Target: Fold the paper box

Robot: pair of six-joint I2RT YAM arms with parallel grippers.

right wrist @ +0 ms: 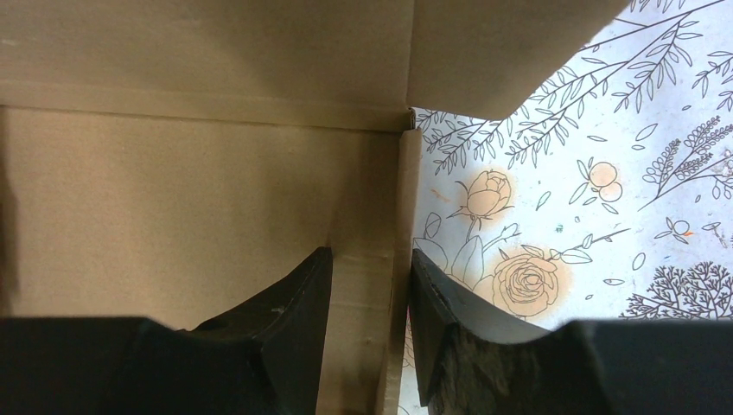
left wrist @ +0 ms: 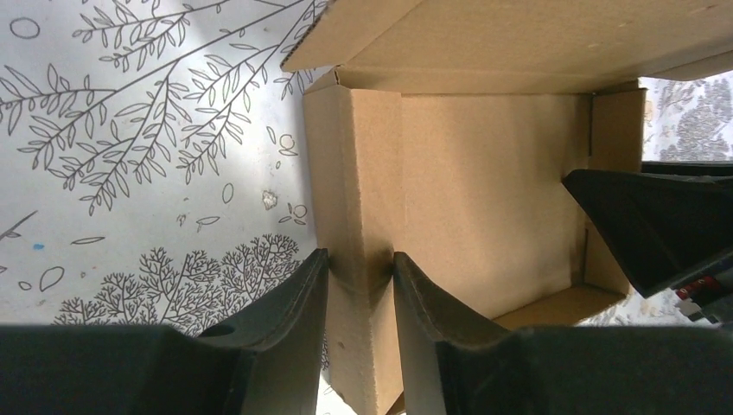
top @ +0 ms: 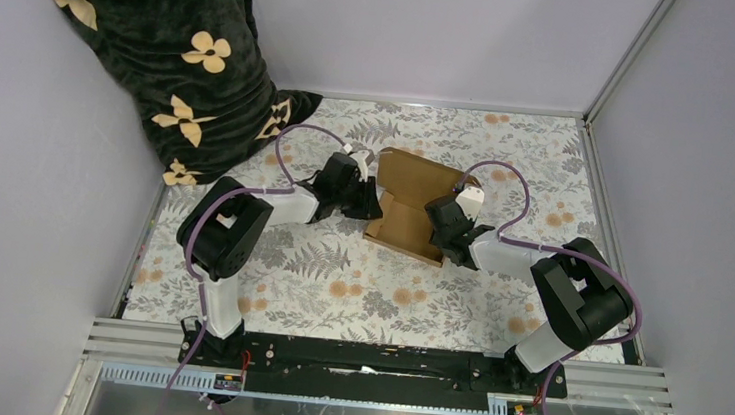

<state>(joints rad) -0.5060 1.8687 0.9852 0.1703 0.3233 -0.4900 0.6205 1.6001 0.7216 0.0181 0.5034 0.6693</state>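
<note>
The paper box is lying near the middle of the table, partly formed. Its shallow tray is facing up and a wide flap is standing open on its far side. The two arms are reaching in toward it from either side.

The left pincer is meeting the box at its left wall. In the left wrist view, this pincer is open around that upright wall of the box. One dark finger is beside the outer face and the other beside the inner face, and the cardboard is standing between them. The tray floor is stretching away beyond the wall, and the open flap is overhanging at the top. The right pincer is showing as a dark shape at the far side of the tray.

The right pincer is sitting at the box's right wall, toward the near corner. In the right wrist view, this pincer is open around the wall of the box. One finger is inside the tray and the other is outside, over the flowered table. The wall is standing upright between them and running up to a corner.

A dark flowered cloth is lying at the far left corner.
</note>
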